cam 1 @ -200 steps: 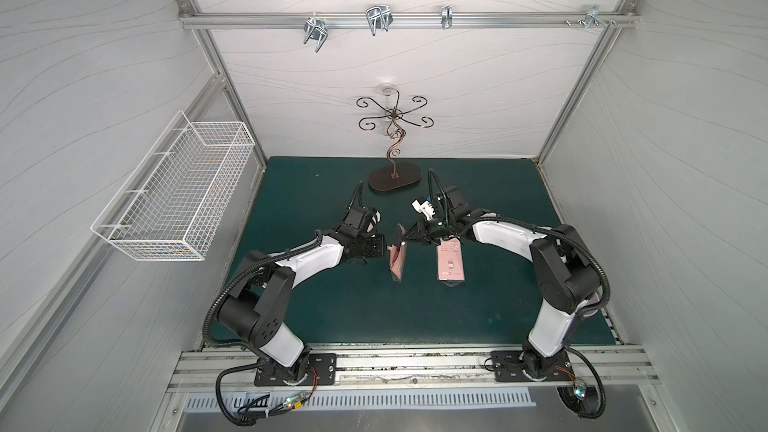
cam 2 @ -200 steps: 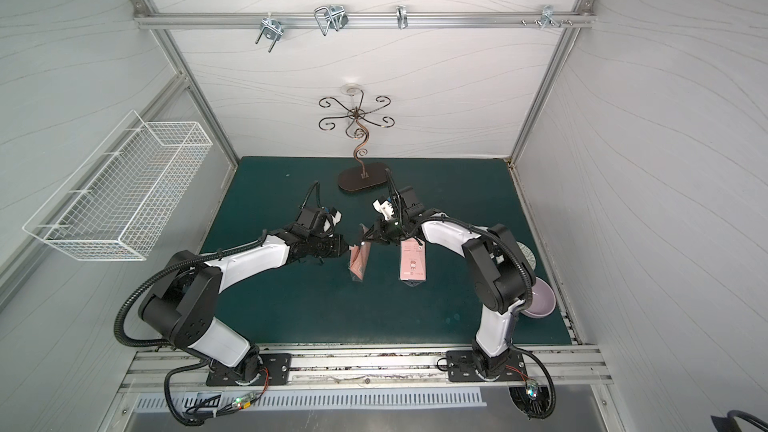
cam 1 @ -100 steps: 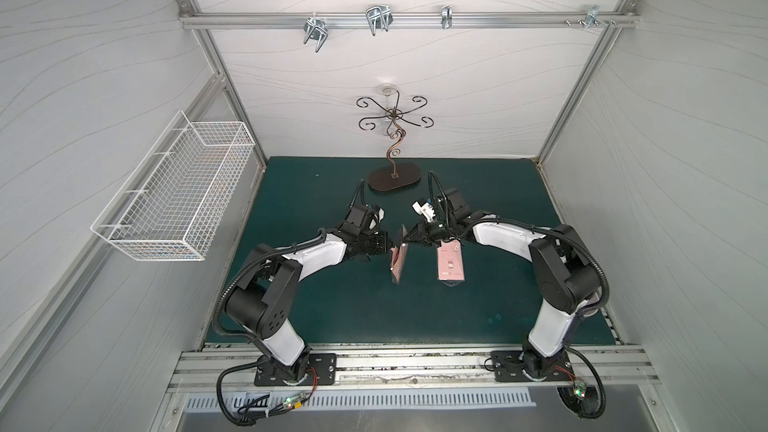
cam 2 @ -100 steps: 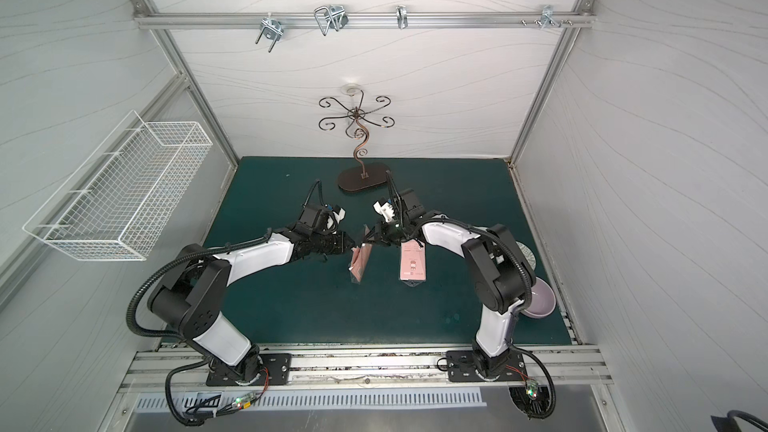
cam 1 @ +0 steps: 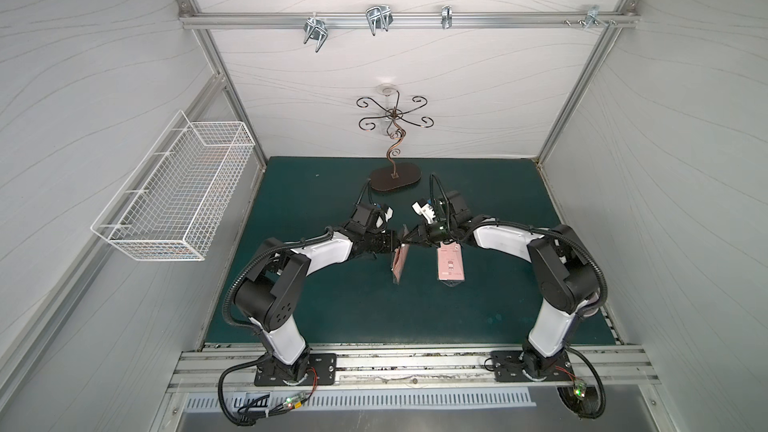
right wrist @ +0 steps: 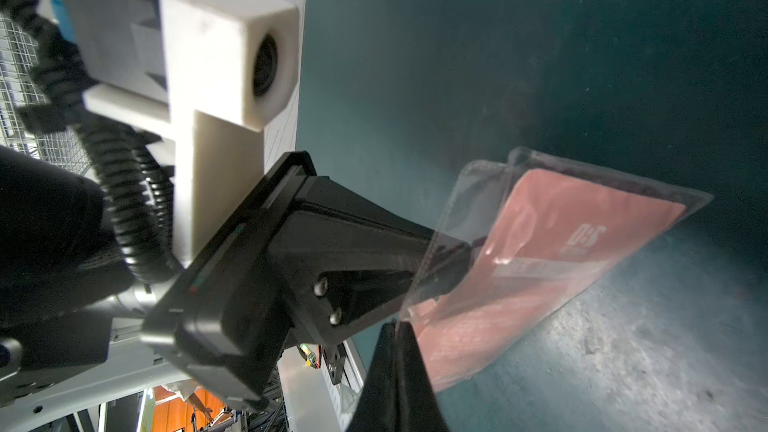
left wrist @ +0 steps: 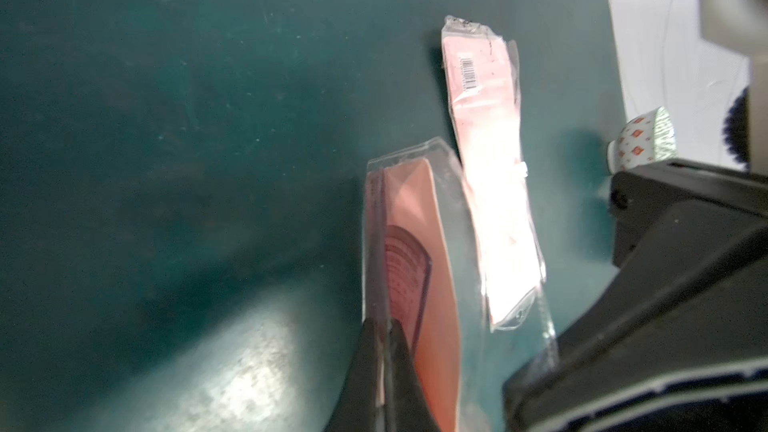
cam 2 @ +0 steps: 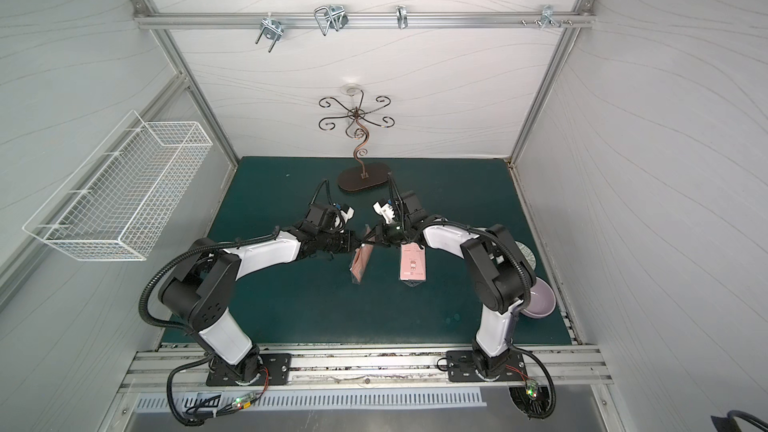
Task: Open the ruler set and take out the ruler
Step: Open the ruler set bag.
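The ruler set (cam 1: 400, 261) is hanging over the middle of the bench (cam 1: 498, 209), suspended by its upper end between the two grippers, which are facing each other tip to tip directly above it in both top views. The left gripper (left wrist: 384, 332) is clamping one layer of the clear sleeve at that end, its jaws pressed together on the film. The right gripper (right wrist: 397, 326) is pinching the opposite layer in the same way, jaws together on the film. The film is flaring outward at the held end. Whether the lower end is touching the green surface cannot be told. The set is showing as a transparent plastic sleeve carrying a pink card insert, with a dark red protractor scale (left wrist: 405, 268) visible through the film in the left wrist view. A second pink packet (cam 1: 450, 266), bearing a barcode, is lying flat on the bench just beside the hanging set, on the right arm's side.
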You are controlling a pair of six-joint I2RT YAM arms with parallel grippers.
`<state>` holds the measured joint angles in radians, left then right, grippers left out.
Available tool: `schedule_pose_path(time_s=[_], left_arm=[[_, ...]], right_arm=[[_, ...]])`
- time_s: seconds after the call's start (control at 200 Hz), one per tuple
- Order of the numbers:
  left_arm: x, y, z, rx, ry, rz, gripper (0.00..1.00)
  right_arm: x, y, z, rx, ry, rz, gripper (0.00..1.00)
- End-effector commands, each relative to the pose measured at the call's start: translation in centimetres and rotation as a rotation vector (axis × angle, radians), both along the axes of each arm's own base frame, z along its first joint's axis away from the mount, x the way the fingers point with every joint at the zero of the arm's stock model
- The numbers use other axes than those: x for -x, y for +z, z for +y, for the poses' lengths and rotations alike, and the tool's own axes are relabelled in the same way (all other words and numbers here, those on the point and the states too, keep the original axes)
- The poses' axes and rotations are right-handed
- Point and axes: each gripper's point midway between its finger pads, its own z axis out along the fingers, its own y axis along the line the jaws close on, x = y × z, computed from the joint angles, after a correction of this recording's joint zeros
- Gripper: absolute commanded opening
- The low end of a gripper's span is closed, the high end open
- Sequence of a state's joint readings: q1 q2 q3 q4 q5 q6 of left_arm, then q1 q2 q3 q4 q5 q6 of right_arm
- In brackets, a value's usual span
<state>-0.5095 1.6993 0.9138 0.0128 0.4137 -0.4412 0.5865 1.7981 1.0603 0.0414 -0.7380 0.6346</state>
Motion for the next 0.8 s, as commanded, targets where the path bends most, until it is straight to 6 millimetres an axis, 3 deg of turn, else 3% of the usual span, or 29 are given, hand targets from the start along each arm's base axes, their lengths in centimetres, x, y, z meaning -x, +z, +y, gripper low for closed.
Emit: schedule_pose_path(time_s=[0.0,0.135,0.41,0.505,0.58,0.75,0.795], left_arm=[[-0.8,1.3,-1.6,0.044,-0.044,-0.05,0.0],[-0.9,1.4,-0.5,-0.03,-0.022,-0.052,0.0],[-1.8,4.4,7.5,-0.432,0.187,-0.137,0.0],[-1.7,5.4,8.9,-0.479,0.236,-0.159,0.0],[-1.7,5.2,9.3,-0.51,0.251,-0.179,0.0],[-1.6,2.7,10.4,-0.635,0.283,-0.169,0.0],[-1.5,2.1,10.8,-0.666,0.298,-0.159,0.0]], right_arm=[[-0.5,0.7,-0.1,-0.023,0.002,-0.046,0.0],[-1.0,0.5,-0.6,-0.01,-0.018,-0.049,0.0],[-1.3,0.4,-1.4,0.101,-0.009,-0.075,0.0],[-0.8,1.4,-0.7,0.119,0.03,-0.104,0.24],[-0.7,2.2,-0.4,0.119,0.028,-0.111,0.36],[-1.0,4.8,0.2,0.067,-0.027,-0.103,0.39],[-0.8,6.0,0.6,0.016,-0.023,-0.104,0.35]])
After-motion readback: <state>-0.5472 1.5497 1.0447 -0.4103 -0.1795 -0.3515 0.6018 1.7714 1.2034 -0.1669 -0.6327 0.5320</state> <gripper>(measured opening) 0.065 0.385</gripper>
